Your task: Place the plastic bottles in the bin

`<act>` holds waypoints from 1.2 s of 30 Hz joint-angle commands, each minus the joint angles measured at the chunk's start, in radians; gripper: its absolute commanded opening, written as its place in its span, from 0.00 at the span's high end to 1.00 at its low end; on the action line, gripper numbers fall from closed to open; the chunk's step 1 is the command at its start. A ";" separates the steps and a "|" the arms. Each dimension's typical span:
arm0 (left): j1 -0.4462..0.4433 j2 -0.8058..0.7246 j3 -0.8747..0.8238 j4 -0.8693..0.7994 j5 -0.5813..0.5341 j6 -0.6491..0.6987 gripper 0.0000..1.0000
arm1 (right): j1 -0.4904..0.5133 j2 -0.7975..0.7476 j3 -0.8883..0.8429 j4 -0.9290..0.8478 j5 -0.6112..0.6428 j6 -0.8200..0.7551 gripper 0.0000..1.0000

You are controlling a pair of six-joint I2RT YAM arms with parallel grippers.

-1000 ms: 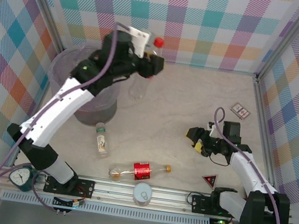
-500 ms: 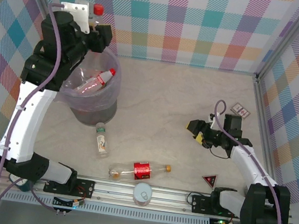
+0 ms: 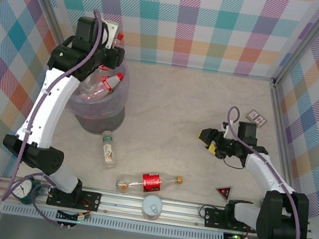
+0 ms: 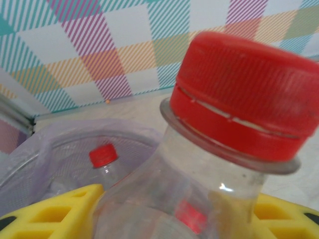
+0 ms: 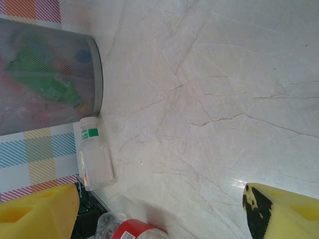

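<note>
Okay, my left pincer (image 3: 110, 57) is clamped on a clear red-capped bottle (image 3: 119, 37), holding it up over the far side of the bin (image 3: 96, 119). On the left wrist camera that bottle (image 4: 234, 114) sits between the yellow fingers (image 4: 50, 214), cap uppermost, with the bin's pale rim (image 4: 30, 159) below it. Down inside I can make out another red-capped bottle (image 4: 103, 155), and from above it lies tilted among the others in there (image 3: 108, 82).

Over on the right, the right pincer (image 3: 209, 142) hangs low over the counter (image 3: 179, 110), jaws apart with nothing between them. Its wrist camera shows both yellow fingers (image 5: 35, 214) spread at the frame's corners, with bare marbled surface between.

Two bottles lie on the counter. A white-capped one with a green label (image 3: 107, 148) is just in front of the bin. A red-labelled one with a yellow cap (image 3: 149, 183) lies on its side near the front rail. Both also show on the right wrist camera: the white-capped one (image 5: 94, 159) and the red-labelled one (image 5: 134, 231).
</note>
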 commanded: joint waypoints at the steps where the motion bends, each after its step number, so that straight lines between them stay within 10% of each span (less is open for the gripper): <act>1: 0.010 -0.006 0.017 -0.020 -0.055 0.022 0.92 | 0.006 -0.012 0.005 -0.007 -0.008 -0.026 0.14; 10: 0.010 -0.002 0.001 -0.109 0.082 0.092 0.95 | 0.006 0.013 0.006 -0.001 -0.009 -0.029 0.14; 36: 0.037 -0.044 -0.021 0.052 -0.034 0.114 0.89 | 0.009 0.043 0.041 -0.017 -0.017 -0.047 0.14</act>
